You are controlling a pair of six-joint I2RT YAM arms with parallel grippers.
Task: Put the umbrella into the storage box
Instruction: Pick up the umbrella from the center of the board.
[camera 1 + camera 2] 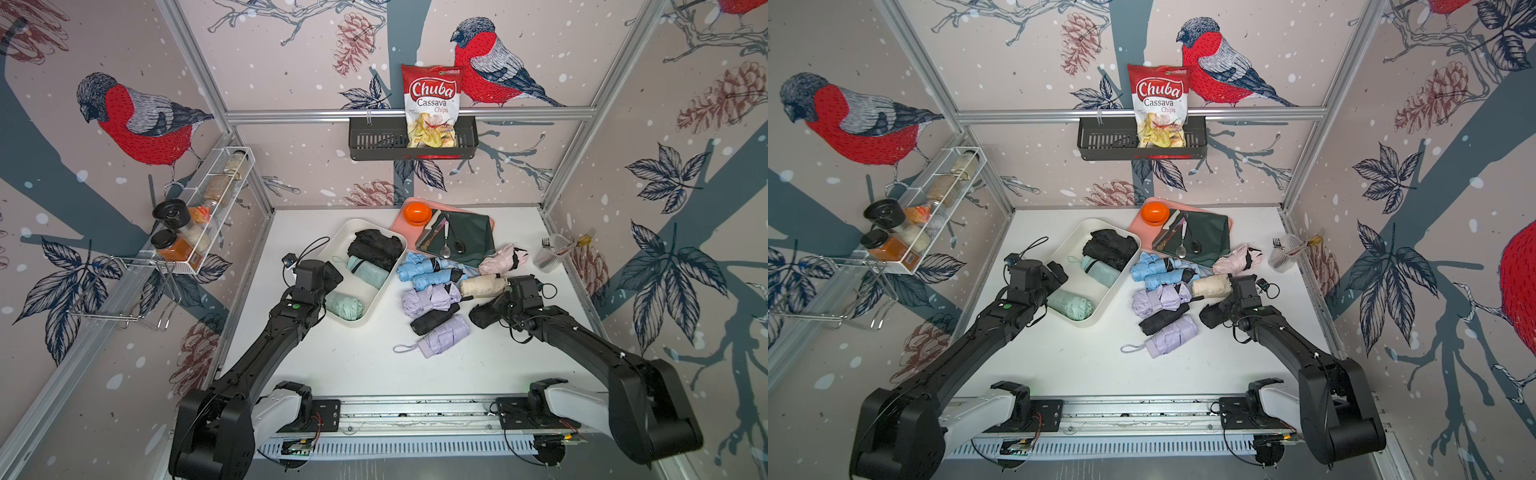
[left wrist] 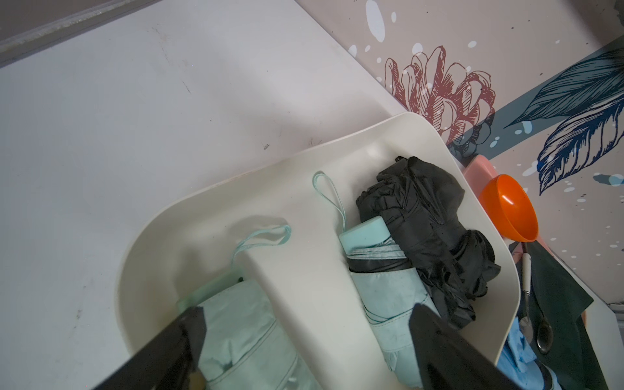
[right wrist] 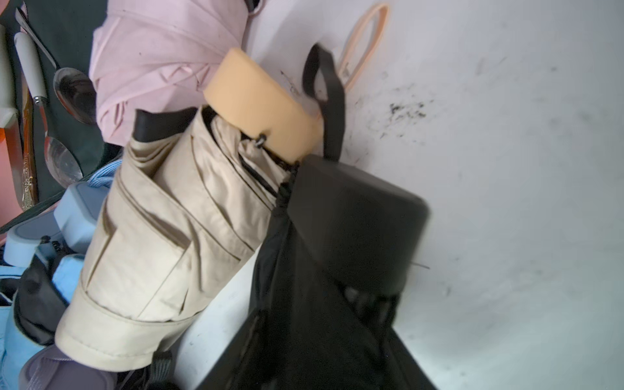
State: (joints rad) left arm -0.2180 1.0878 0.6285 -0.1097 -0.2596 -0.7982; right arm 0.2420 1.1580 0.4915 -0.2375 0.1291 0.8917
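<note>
White counter (image 1: 357, 365). My right tool (image 1: 500, 305) hides under its wrist by the black umbrella (image 3: 358, 223): grip, I cannot tell. Wrist view shows left tool (image 2: 309, 312) spread over storage box (image 2: 202, 219).

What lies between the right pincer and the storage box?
A beige umbrella, a lilac umbrella and blue umbrellas, in both top views.
</note>
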